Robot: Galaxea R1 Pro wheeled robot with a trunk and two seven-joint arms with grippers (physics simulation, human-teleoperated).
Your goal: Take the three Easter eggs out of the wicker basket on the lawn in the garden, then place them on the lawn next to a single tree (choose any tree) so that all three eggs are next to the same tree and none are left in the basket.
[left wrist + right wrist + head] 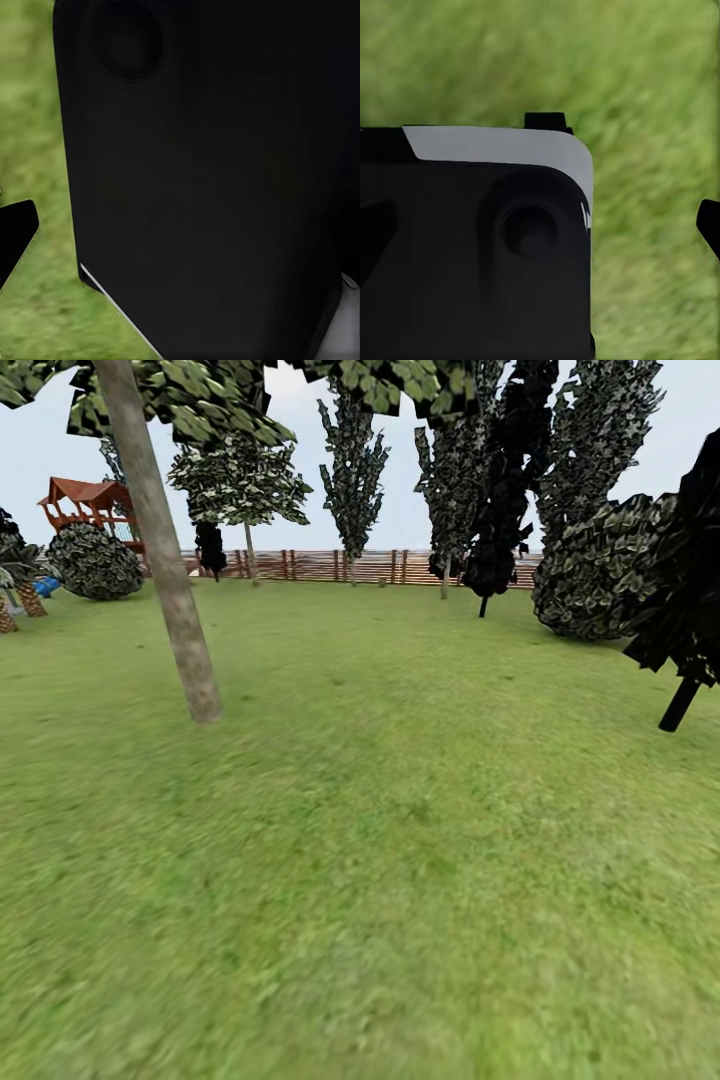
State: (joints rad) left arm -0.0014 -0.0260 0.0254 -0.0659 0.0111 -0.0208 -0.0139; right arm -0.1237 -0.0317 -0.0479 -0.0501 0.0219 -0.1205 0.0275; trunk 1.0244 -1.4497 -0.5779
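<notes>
The lawn (400, 880) spreads out ahead of me as mottled green grass. A tree (165, 570) with a smooth pale grey-beige trunk leans up from the grass at the left, a few steps away. The three Easter eggs and the wicker basket are out of view. In the left wrist view my left gripper (180, 232) hangs over grass in front of a black part of my own body, with one fingertip (15, 232) far out at the edge. My right gripper (540, 229) is likewise over grass, one fingertip (709, 225) wide at the edge. Nothing sits between either pair of fingers.
A brown slat fence (330, 565) closes the garden at the back. A wooden playset (85, 505) and a round bush (95, 560) stand at the far left. A large bush (600, 570) and a dark tree (690, 660) stand at the right, and further trees line the fence.
</notes>
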